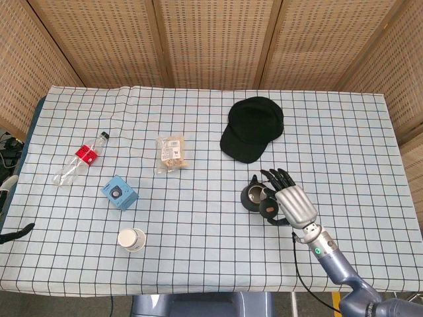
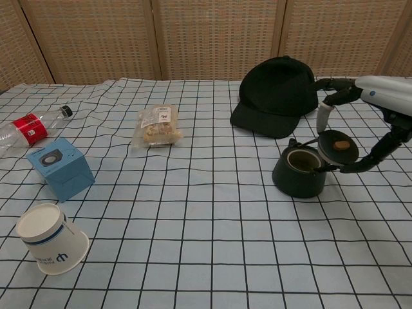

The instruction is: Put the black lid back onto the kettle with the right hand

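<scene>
Black lid (image 2: 337, 146) held in right hand (image 2: 380, 96) btwn thumb & fingers, tilted, just above & right of open kettle (image 2: 299, 172) on desk (image 2: 206, 244). Black cap (image 2: 277, 95) behind kettle. Left hand mostly out of view.

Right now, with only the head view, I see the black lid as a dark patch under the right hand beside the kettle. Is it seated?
Observer: No. The chest view shows the black lid steeply tilted at the kettle's right edge, not flat on the opening.
Reviewer: How is it held?
Observer: The right hand pinches it, with fingers at its upper edge and the thumb beneath.
</scene>
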`<action>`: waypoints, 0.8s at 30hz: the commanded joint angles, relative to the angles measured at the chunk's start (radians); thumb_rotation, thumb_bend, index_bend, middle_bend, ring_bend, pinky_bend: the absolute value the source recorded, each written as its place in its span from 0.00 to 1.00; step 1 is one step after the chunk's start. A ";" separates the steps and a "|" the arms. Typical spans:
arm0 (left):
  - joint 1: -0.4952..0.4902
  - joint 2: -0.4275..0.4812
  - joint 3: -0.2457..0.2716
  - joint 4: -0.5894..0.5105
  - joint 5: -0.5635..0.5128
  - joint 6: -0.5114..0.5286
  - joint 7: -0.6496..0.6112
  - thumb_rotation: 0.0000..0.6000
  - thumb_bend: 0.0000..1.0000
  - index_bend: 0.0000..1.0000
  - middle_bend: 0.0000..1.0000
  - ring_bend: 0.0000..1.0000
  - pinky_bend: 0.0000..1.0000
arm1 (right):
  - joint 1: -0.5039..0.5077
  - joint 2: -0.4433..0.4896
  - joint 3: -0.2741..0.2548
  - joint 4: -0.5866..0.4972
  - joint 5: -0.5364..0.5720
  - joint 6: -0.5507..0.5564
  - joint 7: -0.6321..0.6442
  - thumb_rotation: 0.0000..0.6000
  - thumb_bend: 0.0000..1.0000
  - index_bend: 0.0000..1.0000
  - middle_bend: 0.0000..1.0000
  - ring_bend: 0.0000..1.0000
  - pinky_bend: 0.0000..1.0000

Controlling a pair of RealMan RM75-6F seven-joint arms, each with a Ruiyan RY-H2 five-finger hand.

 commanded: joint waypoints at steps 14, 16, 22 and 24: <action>-0.017 0.003 -0.007 0.006 -0.044 -0.056 0.012 1.00 0.06 0.00 0.00 0.00 0.00 | 0.102 -0.135 0.055 0.179 0.151 -0.122 -0.001 1.00 0.28 0.56 0.13 0.00 0.00; -0.018 0.004 -0.007 0.006 -0.045 -0.058 0.011 1.00 0.06 0.00 0.00 0.00 0.00 | 0.110 -0.148 0.057 0.195 0.160 -0.130 0.000 1.00 0.28 0.56 0.13 0.00 0.00; -0.021 0.005 -0.008 0.008 -0.053 -0.069 0.008 1.00 0.05 0.00 0.00 0.00 0.00 | 0.124 -0.177 0.059 0.230 0.176 -0.137 -0.008 1.00 0.28 0.56 0.13 0.00 0.00; -0.022 0.008 -0.008 0.007 -0.057 -0.075 0.007 1.00 0.05 0.00 0.00 0.00 0.00 | 0.128 -0.187 0.060 0.241 0.184 -0.140 -0.007 1.00 0.28 0.56 0.13 0.00 0.00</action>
